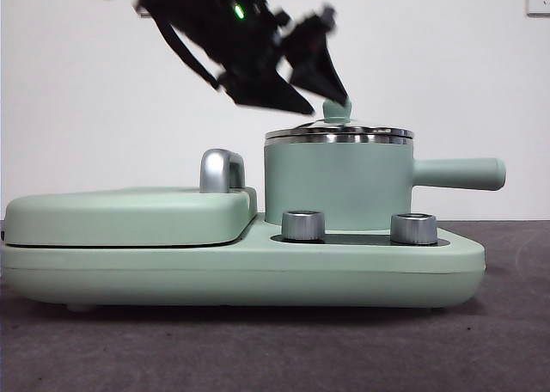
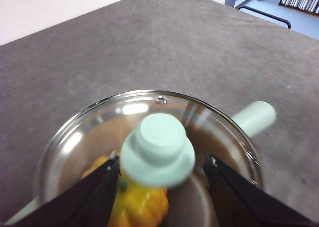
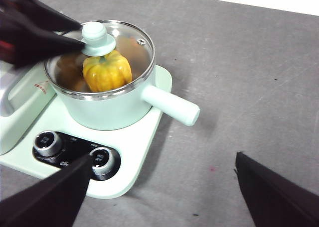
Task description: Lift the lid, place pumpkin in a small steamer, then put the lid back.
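Observation:
The small steamer (image 1: 335, 186) stands on the right half of the appliance, its long handle (image 1: 460, 173) pointing right. The glass lid (image 1: 339, 134) sits on its rim, with the mint knob (image 1: 336, 110) on top. The pumpkin (image 3: 105, 70) lies inside the pot under the lid and also shows through the glass in the left wrist view (image 2: 139, 204). My left gripper (image 1: 326, 104) is open just above the lid, its jaws either side of the knob (image 2: 158, 150) and slightly blurred. My right gripper (image 3: 164, 157) is open and empty, held off to the handle side.
The wide mint appliance base (image 1: 258, 272) carries two silver knobs (image 1: 302, 225) at its front. A flat mint griddle cover (image 1: 129, 216) with a steel handle (image 1: 219, 170) lies left of the pot. Grey tabletop (image 3: 239, 77) surrounds the appliance.

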Robot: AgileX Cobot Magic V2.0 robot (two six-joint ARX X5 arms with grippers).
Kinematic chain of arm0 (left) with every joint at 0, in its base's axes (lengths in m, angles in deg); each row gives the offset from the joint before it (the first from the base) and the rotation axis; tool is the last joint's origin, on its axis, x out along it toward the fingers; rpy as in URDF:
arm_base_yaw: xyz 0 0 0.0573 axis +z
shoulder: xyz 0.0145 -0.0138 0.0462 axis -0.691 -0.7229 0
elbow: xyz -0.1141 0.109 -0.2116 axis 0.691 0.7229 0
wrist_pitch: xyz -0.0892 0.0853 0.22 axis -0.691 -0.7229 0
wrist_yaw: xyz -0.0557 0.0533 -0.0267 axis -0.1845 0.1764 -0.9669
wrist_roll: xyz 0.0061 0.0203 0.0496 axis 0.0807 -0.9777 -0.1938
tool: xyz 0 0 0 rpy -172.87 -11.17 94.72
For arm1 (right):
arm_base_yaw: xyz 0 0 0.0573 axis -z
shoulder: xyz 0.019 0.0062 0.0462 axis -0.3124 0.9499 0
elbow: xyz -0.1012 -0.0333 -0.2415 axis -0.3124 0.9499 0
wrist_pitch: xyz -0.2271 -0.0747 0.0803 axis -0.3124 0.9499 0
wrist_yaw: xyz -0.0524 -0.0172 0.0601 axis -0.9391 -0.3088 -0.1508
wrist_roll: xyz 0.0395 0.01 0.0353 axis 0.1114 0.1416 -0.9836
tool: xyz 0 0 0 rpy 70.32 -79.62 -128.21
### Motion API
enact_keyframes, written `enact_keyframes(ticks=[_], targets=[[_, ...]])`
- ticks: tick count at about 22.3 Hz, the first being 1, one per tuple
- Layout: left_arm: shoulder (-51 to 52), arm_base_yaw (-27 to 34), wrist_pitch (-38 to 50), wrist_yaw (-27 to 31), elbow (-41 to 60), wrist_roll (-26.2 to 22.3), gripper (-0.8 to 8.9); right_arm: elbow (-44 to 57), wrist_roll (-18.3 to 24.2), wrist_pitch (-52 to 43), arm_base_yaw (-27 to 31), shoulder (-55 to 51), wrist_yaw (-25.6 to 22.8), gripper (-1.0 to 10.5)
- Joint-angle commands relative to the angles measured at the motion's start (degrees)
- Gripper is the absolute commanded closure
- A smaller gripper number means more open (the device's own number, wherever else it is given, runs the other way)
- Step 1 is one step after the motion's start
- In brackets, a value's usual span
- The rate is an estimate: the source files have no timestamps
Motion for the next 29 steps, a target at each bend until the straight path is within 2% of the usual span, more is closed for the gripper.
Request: enact_keyframes(ticks=[1,4,9,12,22,24,26,28,29], targets=[[4.7,1.2,-7.9,0.0,-1.5,3.0,5.32,-0.4,-0.5,-1.0,-0.3,0.4,1.6,5.0],[11.4,3.7,-18.9,0.0,-1.5,6.5,5.33,-0.4,1.2,-2.4,-0.3,1.2,3.9,5.0],[23.5,9.0,-31.8,0.0,2.6,6.6,5.33,-0.4,5.1,-6.4,-0.3,7.0,8.0,5.0],[31.9,12.4,-33.7,0.0,8.3,7.1,5.33,-0.4,7.3,-11.4,-0.4,11.0,10.0,5.0],[52.7,20.6,-37.5,0.1,22.4,12.1,5.33,-0.4,8.5,-21.0,-0.5,21.0,17.5,5.0],[54.8,21.3,-38.6,0.1,23.0,11.5,5.34,-0.4,8.5,-21.7,-0.5,22.2,18.6,5.0],[56.1,21.6,-39.7,0.1,23.0,8.3,5.33,-0.4,8.5,-21.7,-0.5,22.9,18.5,5.0],[56.9,21.5,-39.6,0.0,23.0,7.2,5.37,-0.4,8.5,-21.3,-0.5,23.0,18.5,5.2],[57.2,21.5,-39.6,0.0,23.0,7.1,5.81,-0.4,8.5,-21.5,-0.5,22.9,18.4,6.1]])
